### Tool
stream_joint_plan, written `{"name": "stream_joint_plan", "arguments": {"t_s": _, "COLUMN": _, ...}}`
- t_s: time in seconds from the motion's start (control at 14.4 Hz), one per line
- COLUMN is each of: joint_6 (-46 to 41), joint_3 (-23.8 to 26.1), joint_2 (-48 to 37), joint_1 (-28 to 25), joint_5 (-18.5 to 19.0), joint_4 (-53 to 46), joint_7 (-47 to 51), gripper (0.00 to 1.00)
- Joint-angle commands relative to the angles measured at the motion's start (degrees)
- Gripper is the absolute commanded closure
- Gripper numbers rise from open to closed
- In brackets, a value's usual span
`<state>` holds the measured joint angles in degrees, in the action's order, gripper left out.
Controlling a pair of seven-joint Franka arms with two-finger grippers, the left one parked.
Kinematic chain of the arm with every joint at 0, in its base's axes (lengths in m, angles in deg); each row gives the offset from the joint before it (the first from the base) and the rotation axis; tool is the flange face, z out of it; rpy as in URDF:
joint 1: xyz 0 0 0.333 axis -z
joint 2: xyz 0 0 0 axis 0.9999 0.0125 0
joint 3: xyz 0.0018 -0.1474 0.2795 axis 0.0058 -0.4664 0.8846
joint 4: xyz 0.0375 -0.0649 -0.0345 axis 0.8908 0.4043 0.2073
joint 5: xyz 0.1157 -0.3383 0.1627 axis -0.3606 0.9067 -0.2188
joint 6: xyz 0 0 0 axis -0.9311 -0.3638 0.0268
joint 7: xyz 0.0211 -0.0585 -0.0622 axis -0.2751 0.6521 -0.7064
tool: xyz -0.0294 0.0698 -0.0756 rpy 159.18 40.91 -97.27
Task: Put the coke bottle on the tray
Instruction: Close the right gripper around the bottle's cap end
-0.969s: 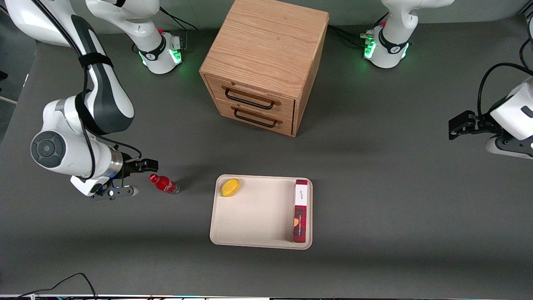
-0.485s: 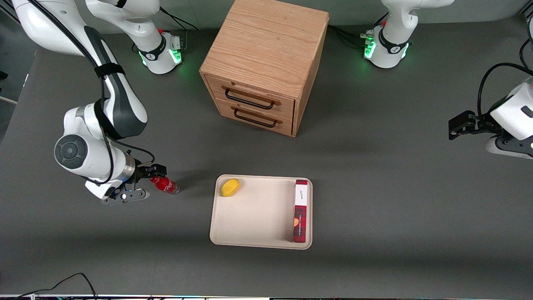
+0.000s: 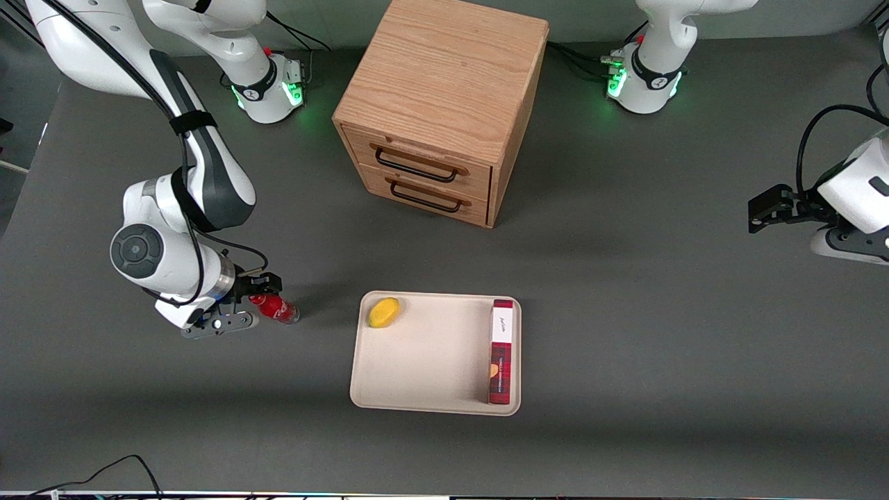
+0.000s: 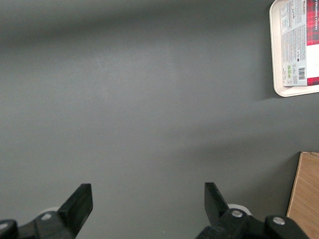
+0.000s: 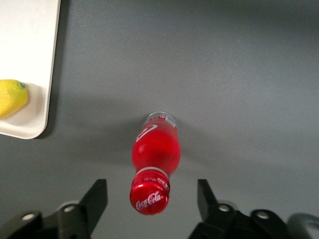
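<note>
Pincer of the working arm, spread open astride the red cap of the upright coke bottle to permit a neck grasp; bottle stands on the bench, near the tray, not yet on it

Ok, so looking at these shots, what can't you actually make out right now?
- Front view: the coke bottle has its cap end covered by the hand, so contact cannot be judged there.
- Right wrist view: the hand is open, but the picture's edge cuts off its body.
- Right wrist view: the tray and yellow fruit are cut off by the edge.
- Front view: print on the red-and-white box is too small to read.
</note>
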<state>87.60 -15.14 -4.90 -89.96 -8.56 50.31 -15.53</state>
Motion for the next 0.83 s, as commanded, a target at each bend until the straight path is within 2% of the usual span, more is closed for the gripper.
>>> {"name": "stream_joint_plan", "arguments": {"t_s": 0.0, "joint_6": 0.84, "joint_3": 0.09, "joint_2": -1.46, "joint_1": -0.02, "joint_5": 1.05, "joint_4": 1.44, "joint_7": -0.66, "gripper": 0.37}}
{"name": "stream_joint_plan", "arguments": {"t_s": 0.07, "joint_6": 0.84, "joint_3": 0.09, "joint_2": -1.55, "joint_1": -0.02, "joint_5": 1.05, "joint_4": 1.44, "joint_7": -0.66, "gripper": 0.44}}
{"name": "stream_joint_plan", "arguments": {"t_s": 0.35, "joint_6": 0.40, "joint_3": 0.53, "joint_2": -1.90, "joint_1": -0.02, "joint_5": 1.05, "joint_4": 1.35, "joint_7": -0.57, "gripper": 0.59}}
{"name": "stream_joint_plan", "arguments": {"t_s": 0.48, "joint_6": 0.23, "joint_3": 0.53, "joint_2": -2.25, "joint_1": -0.02, "joint_5": 1.05, "joint_4": 1.35, "joint_7": -0.48, "gripper": 0.73}}
{"name": "stream_joint_plan", "arguments": {"t_s": 0.69, "joint_6": 0.05, "joint_3": 0.53, "joint_2": -2.69, "joint_1": 0.06, "joint_5": 1.05, "joint_4": 1.35, "joint_7": -0.39, "gripper": 1.00}}
{"name": "stream_joint_plan", "arguments": {"t_s": 0.76, "joint_6": -0.56, "joint_3": 0.53, "joint_2": -2.95, "joint_1": 0.06, "joint_5": 1.05, "joint_4": 1.35, "joint_7": -0.39, "gripper": 1.00}}
